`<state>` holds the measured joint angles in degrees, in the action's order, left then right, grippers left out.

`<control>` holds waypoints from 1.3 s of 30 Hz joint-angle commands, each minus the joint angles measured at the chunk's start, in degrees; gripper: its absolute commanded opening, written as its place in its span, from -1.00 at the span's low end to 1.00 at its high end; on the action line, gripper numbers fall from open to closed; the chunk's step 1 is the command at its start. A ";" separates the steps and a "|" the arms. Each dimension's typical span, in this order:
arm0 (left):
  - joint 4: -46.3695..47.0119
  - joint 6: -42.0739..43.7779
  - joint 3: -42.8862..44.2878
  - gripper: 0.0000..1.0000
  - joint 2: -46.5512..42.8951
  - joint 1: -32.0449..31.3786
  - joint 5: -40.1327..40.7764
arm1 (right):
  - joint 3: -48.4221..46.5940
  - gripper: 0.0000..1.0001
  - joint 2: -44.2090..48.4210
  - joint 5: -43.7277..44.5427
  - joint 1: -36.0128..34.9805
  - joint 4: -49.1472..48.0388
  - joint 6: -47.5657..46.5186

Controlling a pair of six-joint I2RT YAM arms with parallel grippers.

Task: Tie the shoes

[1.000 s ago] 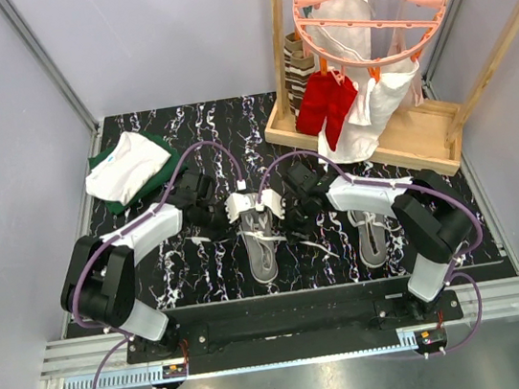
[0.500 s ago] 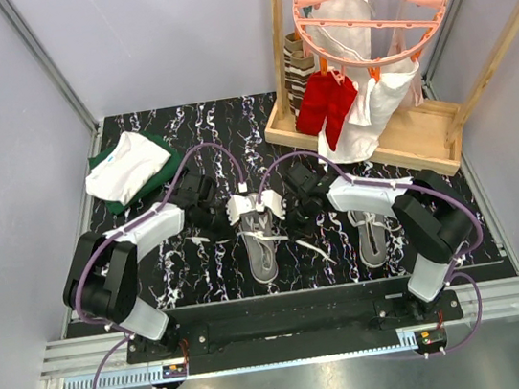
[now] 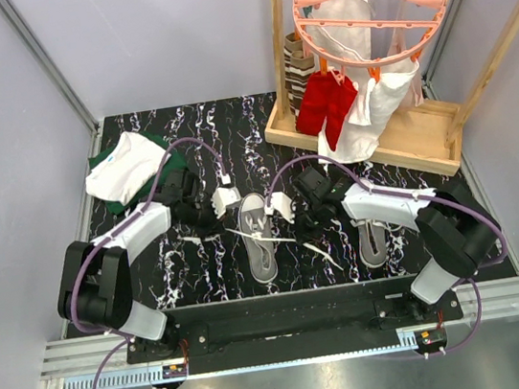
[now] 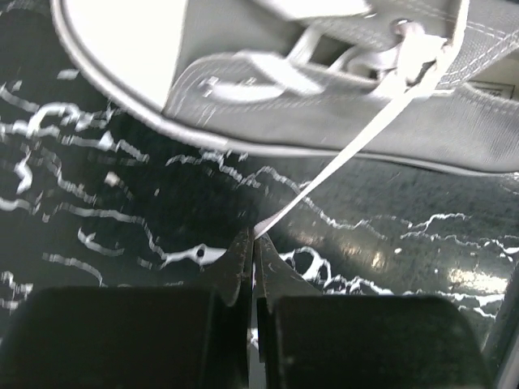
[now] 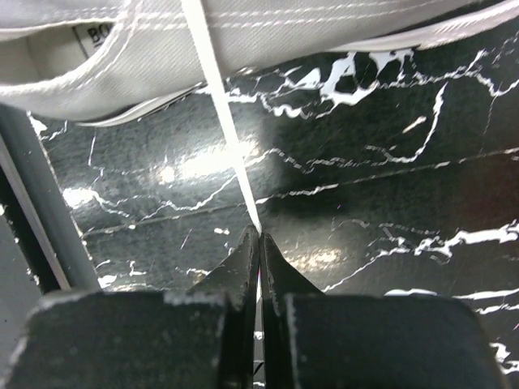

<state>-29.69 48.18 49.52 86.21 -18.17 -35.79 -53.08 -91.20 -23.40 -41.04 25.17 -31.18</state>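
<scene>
Left claw [image 4: 253, 241] was clamped on a white lace [image 4: 349, 154], and the right claw [image 5: 259, 237] on the other lace [image 5: 217, 81]. Their grey shoe [image 3: 260, 243] lay mid-desk [image 3: 230, 121], near the front edge. Laces looked soft and slippery, so holding near the tips seemed best. Open room lay toward the left edge.

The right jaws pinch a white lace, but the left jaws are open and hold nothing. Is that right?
Not quite. The left gripper has its jaws shut on a white lace too, as the left wrist view shows. The right gripper does pinch the other lace.
</scene>
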 commanded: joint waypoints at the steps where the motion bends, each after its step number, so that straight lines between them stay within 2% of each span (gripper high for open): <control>1: -2.12 1.74 2.95 -1.00 -1.66 2.26 -0.16 | 2.19 -1.00 3.31 2.30 -0.27 1.02 0.24; 9: -2.04 -1.24 3.22 -1.00 -1.75 3.50 -0.15 | 1.23 -1.00 2.78 1.52 0.08 2.52 3.57; 13: -1.42 -8.60 2.96 -1.00 -2.89 3.58 -9.97 | -3.51 -1.00 1.03 -5.41 0.08 2.43 12.26; 16: 2.44 -15.63 1.55 -1.00 -4.38 2.97 -12.45 | -6.68 -1.00 -0.65 -7.45 0.08 1.90 16.66; 19: 6.13 -19.78 -0.12 -1.00 -6.93 2.88 -12.81 | -6.51 -1.00 1.45 -5.79 0.17 -1.34 19.56; 28: 5.79 -17.34 -4.16 -1.00 -12.82 0.78 -12.73 | -7.03 -1.00 5.77 -1.04 0.78 -5.48 23.80; 33: 5.35 -16.54 -5.40 -1.00 -13.79 -0.19 -11.94 | -10.28 -1.00 2.88 3.97 0.78 -4.61 18.36; 34: 5.35 -16.54 -5.40 -1.00 -13.71 -0.28 -11.85 | -10.81 -0.97 2.26 4.23 0.78 -3.73 17.91; 36: 5.17 -16.46 -5.22 -1.00 -13.62 -0.28 -11.50 | -11.87 -0.72 0.94 3.89 0.78 -0.32 17.91; 37: 5.08 -16.46 -5.05 -1.00 -13.36 -0.20 -11.49 | -11.70 -0.40 0.67 3.71 0.78 0.66 18.17; 39: 5.00 -16.19 -4.87 -1.00 -13.18 -0.28 -11.41 | -10.39 -0.03 0.84 3.97 0.78 2.33 19.14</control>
<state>-25.82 30.65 44.36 74.19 -18.33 -46.44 -62.78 -89.67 -21.39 -40.58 23.09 -11.53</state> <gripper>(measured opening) 0.005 0.315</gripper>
